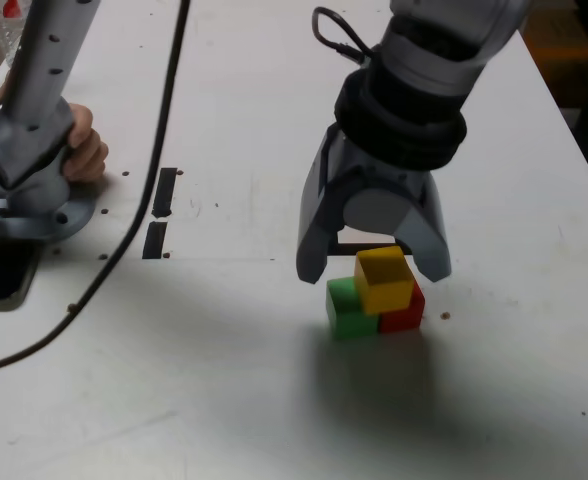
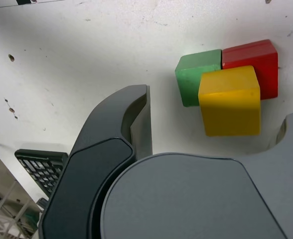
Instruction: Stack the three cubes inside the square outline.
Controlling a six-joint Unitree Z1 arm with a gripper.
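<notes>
A: Nearest first. Cubes?
B: Small solid green cube (image 1: 349, 312) and small solid red cube (image 1: 404, 316) sit side by side on the pale tabletop (image 1: 224, 400). Small solid yellow cube (image 2: 229, 102) lies over their seam, apparently borne by both; a bridge, not a single column.
A: Claw?
B: Grey metal gripper (image 1: 374, 269) spread wide, holding nothing. Its fingers stand either side of the yellow cube, presumably to allow a straddling grip. Next move, I judge: centre, lower, close on yellow alone. Risk: nudging the lower pair.
A: Target?
B: Black square outline (image 1: 359, 248): one dark edge shows just beyond the cubes, the rest hidden by the claw. Cubes appear outside it; stack not yet built there.
A: Farther off?
B: Two short black bars (image 1: 164, 192), well apart from the cubes. A person's hand (image 1: 87, 148) is by the other arm's grey base (image 1: 32, 185), purpose unclear.
A: Containers?
B: One clear container (image 1: 10, 32), far corner, cropped. Red material shows at it; contents not identifiable.
</notes>
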